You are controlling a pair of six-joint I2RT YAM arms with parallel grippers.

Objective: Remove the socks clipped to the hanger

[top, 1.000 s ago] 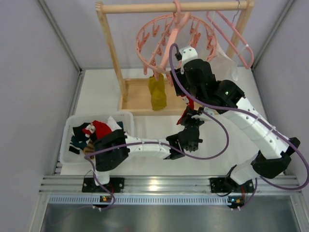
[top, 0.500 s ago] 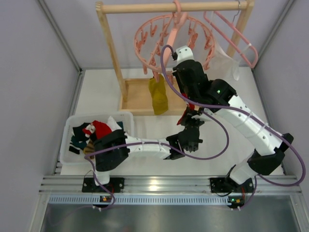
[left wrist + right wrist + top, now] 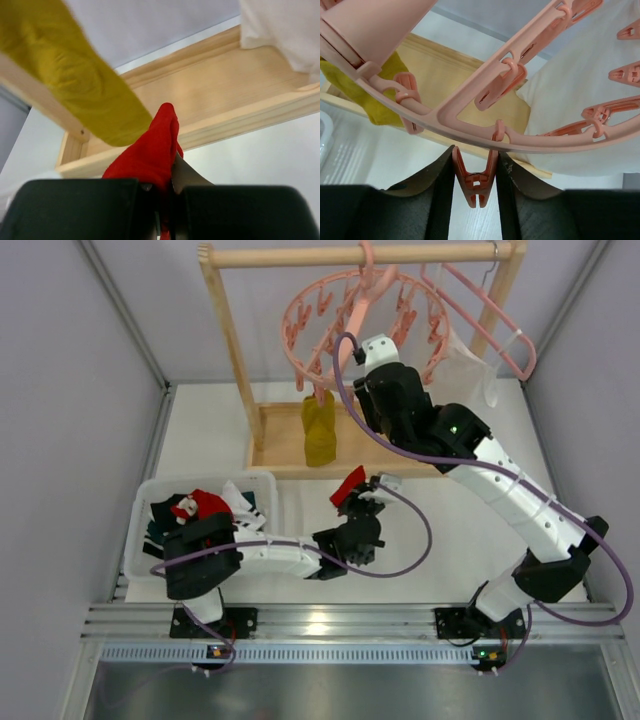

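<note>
Red fabric sticks out of the left tool (image 3: 167,189): one red sock (image 3: 152,155), pinched between its two fingers, which are pressed together on the cloth. From above, this sock is held low over the desk (image 3: 210,430), in front of the wooden rack (image 3: 225,330). Its long axis runs straight out from the fingertips, with the free end pointing toward the rack's base.

One mustard sock (image 3: 320,430) is clipped to the round pink hanger (image 3: 290,315). It hangs straight down with its long axis vertical and its lower end near the rack's base board.

A clear bin (image 3: 150,485) at the left of the desk holds a loose heap of socks (image 3: 195,505). Red, dark teal and black-and-white ones are visible, but they are too tangled to count.

The right tool (image 3: 474,170) is raised under the hanger's rim. Its two fingers press on either side of one dangling clip (image 3: 474,182), squeezing it. The clip's closed end points down toward the wrist, and nothing is caught in it.

Two pink hangers hook over the rack's top bar: the spoked ring and one plain triangular hanger (image 3: 500,325) to its right. One white cloth bag (image 3: 462,375) hangs just beside the ring.
</note>
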